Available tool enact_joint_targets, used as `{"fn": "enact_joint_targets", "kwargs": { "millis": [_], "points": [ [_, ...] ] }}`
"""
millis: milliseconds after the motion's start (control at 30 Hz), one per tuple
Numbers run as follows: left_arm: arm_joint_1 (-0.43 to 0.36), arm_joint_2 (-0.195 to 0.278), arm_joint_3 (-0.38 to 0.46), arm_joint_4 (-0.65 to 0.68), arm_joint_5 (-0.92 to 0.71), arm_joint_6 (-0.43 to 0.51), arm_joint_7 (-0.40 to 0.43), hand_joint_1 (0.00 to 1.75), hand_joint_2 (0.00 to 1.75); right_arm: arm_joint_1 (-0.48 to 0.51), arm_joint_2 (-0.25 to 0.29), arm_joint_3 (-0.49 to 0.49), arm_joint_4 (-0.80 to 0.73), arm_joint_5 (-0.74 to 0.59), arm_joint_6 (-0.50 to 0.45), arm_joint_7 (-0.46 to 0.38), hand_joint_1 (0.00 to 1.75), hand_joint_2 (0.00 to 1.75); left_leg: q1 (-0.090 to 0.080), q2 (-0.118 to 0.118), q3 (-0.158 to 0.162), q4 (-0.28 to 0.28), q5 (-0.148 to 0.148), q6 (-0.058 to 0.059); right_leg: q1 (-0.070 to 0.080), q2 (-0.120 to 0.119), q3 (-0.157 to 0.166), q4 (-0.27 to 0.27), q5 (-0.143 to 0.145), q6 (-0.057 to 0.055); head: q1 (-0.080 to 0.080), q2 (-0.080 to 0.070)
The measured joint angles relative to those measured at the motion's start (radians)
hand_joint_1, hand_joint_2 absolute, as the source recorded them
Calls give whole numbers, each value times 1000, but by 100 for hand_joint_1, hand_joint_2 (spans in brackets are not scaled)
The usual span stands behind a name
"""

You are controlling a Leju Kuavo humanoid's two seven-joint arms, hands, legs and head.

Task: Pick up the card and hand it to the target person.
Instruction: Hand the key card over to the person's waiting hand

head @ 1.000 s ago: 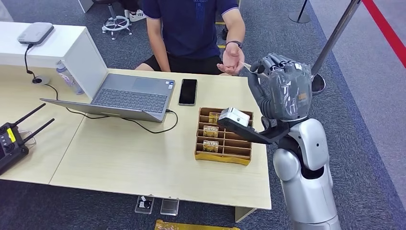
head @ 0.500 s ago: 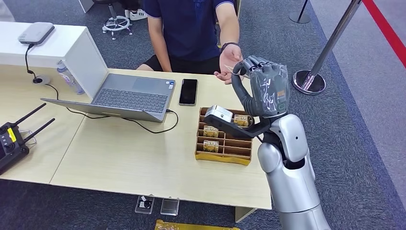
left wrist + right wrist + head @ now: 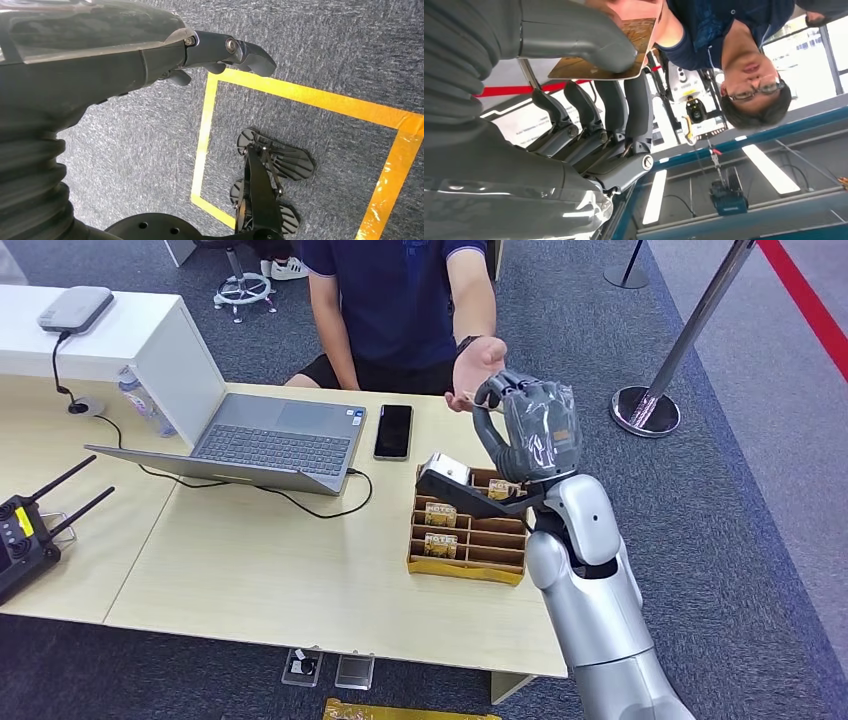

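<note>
- One card (image 3: pixel 603 50) pinched between right hand's (image 3: pixel 528 425) thumb and fingers, raised just beside the person's open palm (image 3: pixel 477 375).
- Left hand (image 3: pixel 90 55) hangs over carpet, fingers curled, holding nothing.
- Card box (image 3: pixel 468 560) on table (image 3: pixel 280 580).

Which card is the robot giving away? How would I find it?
Find the pale wooden table, then the silver arm rising at its right end. The card is the flat brown one pinched in that right hand, beside the person's open palm. The other cards stand in the wooden tray.
</note>
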Motion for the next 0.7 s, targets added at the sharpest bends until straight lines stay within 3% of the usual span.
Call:
{"fn": "enact_joint_targets", "kwargs": {
  "millis": [133,267,433,567,633,700],
  "points": [
    [1,0,-1,0,-11,-21,-27,0,175,-2,2,-2,18,1,0,3,154,175,0,0,0,0,0,0,0,0,0,0,0,0,0,0],
    [3,0,-5,0,-26,-25,-40,0,175,-2,2,-3,31,3,0,3,137,175,0,0,0,0,0,0,0,0,0,0,0,0,0,0],
    [4,0,-8,0,-33,-23,-40,0,175,-2,2,-3,43,4,1,4,136,175,0,0,0,0,0,0,0,0,0,0,0,0,0,0],
    [4,0,-9,0,-23,-24,-39,0,0,-2,2,-3,45,4,1,7,134,175,0,0,0,0,0,0,0,0,0,0,0,0,0,0],
    [4,0,-9,0,-20,-23,-35,0,0,-2,2,-3,45,4,2,9,111,175,0,0,0,0,0,0,0,0,0,0,0,0,0,0],
    [4,0,-9,0,-20,-23,-32,0,0,-2,2,-3,45,4,3,10,55,175,0,0,0,0,0,0,0,0,0,0,0,0,0,0]
  ]
}}
